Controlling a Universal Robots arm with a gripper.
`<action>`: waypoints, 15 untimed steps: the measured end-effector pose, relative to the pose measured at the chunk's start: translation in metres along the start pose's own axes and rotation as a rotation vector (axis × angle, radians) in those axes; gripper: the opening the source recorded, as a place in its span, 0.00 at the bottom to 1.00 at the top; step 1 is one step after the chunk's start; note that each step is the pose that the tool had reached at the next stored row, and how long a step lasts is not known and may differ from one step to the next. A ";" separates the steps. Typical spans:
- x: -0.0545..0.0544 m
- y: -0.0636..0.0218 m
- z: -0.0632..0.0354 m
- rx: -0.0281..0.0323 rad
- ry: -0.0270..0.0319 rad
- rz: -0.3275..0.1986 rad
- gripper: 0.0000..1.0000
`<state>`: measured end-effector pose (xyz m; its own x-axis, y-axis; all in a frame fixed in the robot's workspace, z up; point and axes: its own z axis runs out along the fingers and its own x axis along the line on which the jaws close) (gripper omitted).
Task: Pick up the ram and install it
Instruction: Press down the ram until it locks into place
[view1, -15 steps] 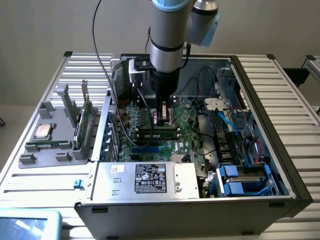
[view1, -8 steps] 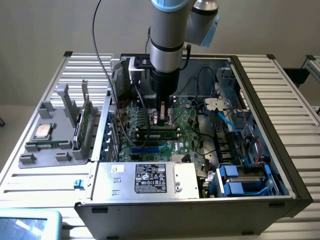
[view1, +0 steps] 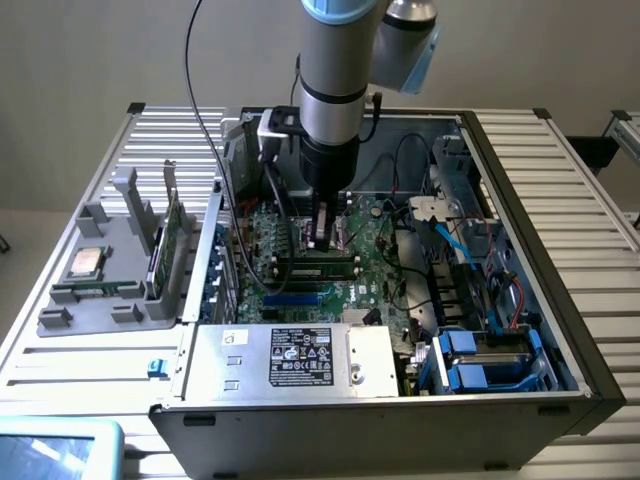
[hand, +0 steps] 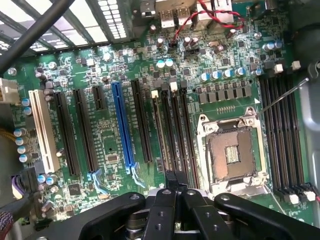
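Our gripper (view1: 327, 238) hangs low inside the open computer case (view1: 560, 395), its fingers together with nothing visibly held between them. Directly beneath the fingertips the ram (view1: 318, 268) lies in a black memory slot of the motherboard (hand: 125, 75), seemingly inserted already. In the wrist view the fingertips meet just above a bank of long black slots (hand: 175, 135), and the empty processor socket (hand: 231, 152) sits just beside them. We judge the pick-up and placement done; whether the stick is fully latched we cannot tell. The grey parts tray (view1: 60, 318) with the silver processor chip (view1: 85, 262) stands well apart.
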<state>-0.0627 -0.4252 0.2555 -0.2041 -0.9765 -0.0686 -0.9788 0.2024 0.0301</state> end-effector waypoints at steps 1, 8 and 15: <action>0.000 0.0000 0.0000 0.0010 -0.0005 0.015 0.09; 0.000 0.0000 0.0000 0.0083 -0.0037 0.122 0.09; 0.000 0.0000 0.0000 0.0161 -0.0072 0.234 0.09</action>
<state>-0.0627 -0.4253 0.2555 -0.4258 -0.9022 -0.0688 -0.9048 0.4247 0.0301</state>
